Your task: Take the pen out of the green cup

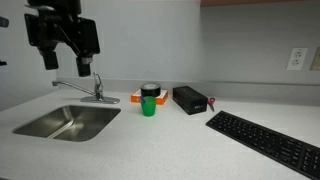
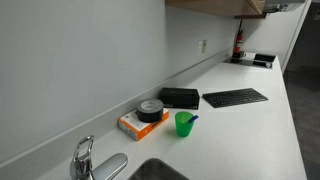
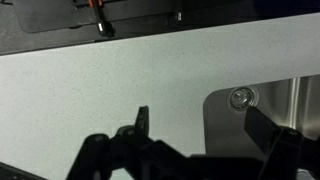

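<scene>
**Exterior view facing the wall.** The black two-fingered gripper [image 1: 66, 64] hangs high above the stainless steel sink [image 1: 68, 122] at the sink end of the white speckled countertop [image 1: 180, 150]. Its fingers are spread wide and nothing is between them. The small bright green plastic cup [image 1: 148, 106] stands upright towards the back edge. It is just in front of a flat orange box [image 1: 136, 97] that carries a black tape roll [image 1: 151, 89]. A black rectangular box [image 1: 190, 100] lies beside these, and a black keyboard [image 1: 265, 140] lies towards the front edge at the far end. The pen cannot be made out here.

**Exterior view along the counter.** The thin blue pen [image 2: 192, 118] leans inside the cup [image 2: 183, 125] with its upper end showing at the rim, which leaves it open to a pinch from above. The gripper is out of frame.

**Wrist view.** The gripper [image 3: 196, 118], fingers apart and empty, looks down on bare countertop beside the sink [image 3: 285, 105]. The cup does not appear.

**Finding.** The approach has not begun. The arm must cross towards the back edge and descend over the rim, keeping clear of the tape roll.
</scene>
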